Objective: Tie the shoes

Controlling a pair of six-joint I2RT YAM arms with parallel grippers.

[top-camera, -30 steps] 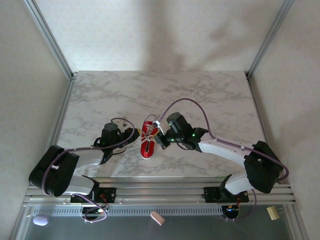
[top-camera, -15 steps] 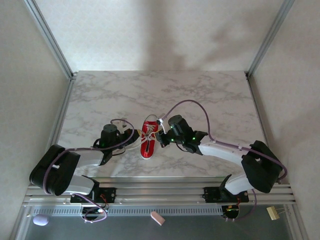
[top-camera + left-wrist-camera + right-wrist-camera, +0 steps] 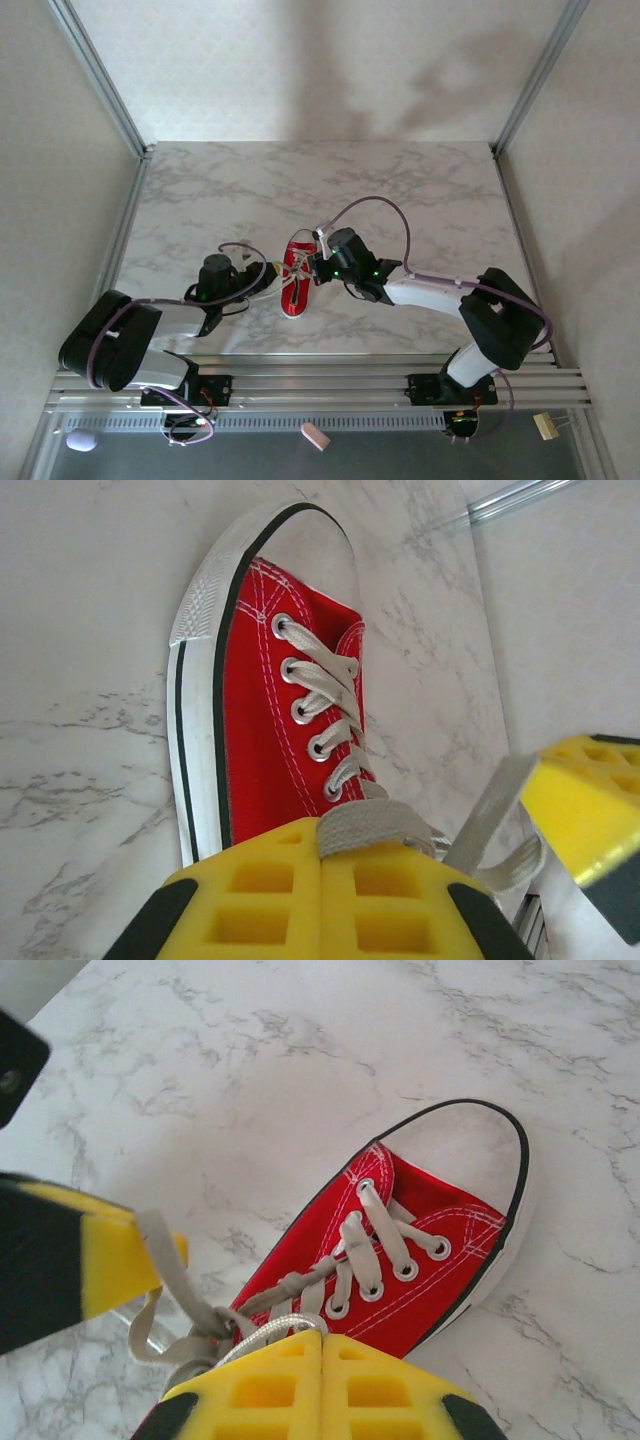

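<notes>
A white marble-patterned table (image 3: 420, 190) stands inside pale walls (image 3: 300, 60) with aluminium corner posts (image 3: 100, 75). In the top view the red canvas sneaker (image 3: 295, 280) lies flat on the table, directly between the two grippers. The left gripper (image 3: 268, 282) is against one side of it and the right gripper (image 3: 315, 264) against the other.

In the left wrist view, the left gripper (image 3: 320, 852) has its yellow pads pressed together with no gap between them. A flat strand of the white laces (image 3: 372, 822) is pinched at their tips. The sneaker (image 3: 260, 740) lies just ahead of these pads. Its white toe cap (image 3: 290, 540) points away from them, and its heel end is hidden beneath them. Off to the right, another strand runs to a yellow pad (image 3: 590, 785) of the other gripper.

In the right wrist view, the right gripper (image 3: 322, 1355) is likewise fully closed, pad against pad. A strand of the laces (image 3: 272, 1328) is caught in the seam at the tips. The sneaker (image 3: 440, 1250) lies just ahead and to the right of the pads, sole down on the table (image 3: 250, 1080), with its toe cap (image 3: 470, 1140) pointing away. To the left, a lace strand leads up to the opposite gripper's yellow pad (image 3: 120, 1260). Loose loops gather near the shoe's opening, between the two grippers.
</notes>
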